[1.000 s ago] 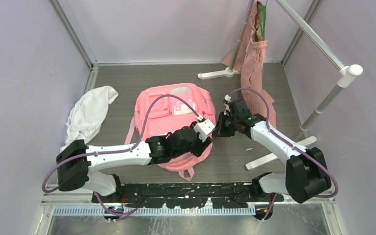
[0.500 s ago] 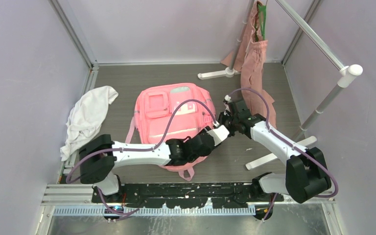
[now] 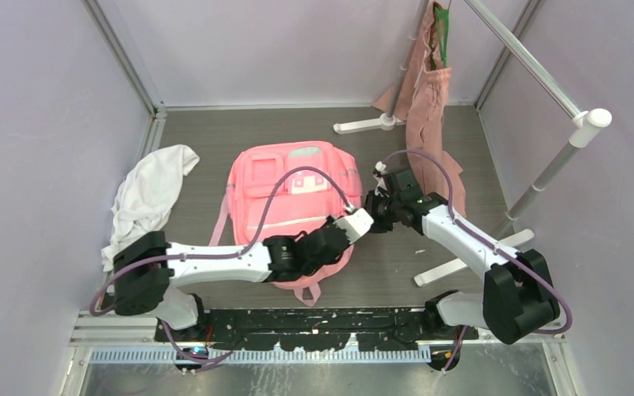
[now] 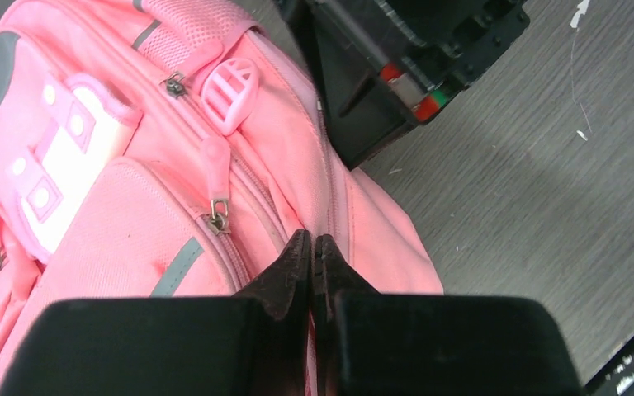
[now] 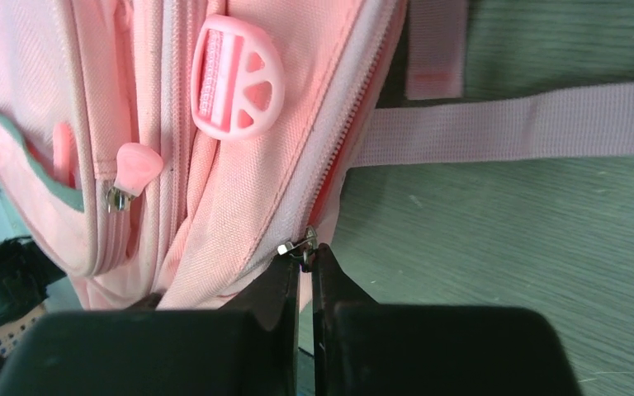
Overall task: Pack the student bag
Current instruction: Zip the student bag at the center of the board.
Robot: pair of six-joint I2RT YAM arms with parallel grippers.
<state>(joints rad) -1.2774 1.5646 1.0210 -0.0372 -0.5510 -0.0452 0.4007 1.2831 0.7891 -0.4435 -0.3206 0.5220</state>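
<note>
The student bag [image 3: 289, 194], a pink backpack, lies flat in the middle of the table with its front pockets facing up. My left gripper [image 4: 312, 241] is shut, its tips resting on the seam beside the main zip on the bag's right side; whether any fabric is pinched I cannot tell. From the right, my right gripper [image 5: 305, 257] is shut on the metal zipper pull [image 5: 299, 245] of the main zip, at that same right edge. In the top view the left gripper [image 3: 366, 219] and the right gripper [image 3: 376, 216] almost touch.
A white cloth [image 3: 153, 194] lies crumpled at the left wall. A dusty-pink garment [image 3: 428, 107] hangs from a white rack [image 3: 545, 177] at the back right, whose feet [image 3: 462, 264] reach the floor by the right arm. A pink strap [image 5: 512, 124] trails right of the bag.
My left arm has shifted only slightly at the bag's right edge, and its gripper has closed. The right gripper has stayed in place, shut.
</note>
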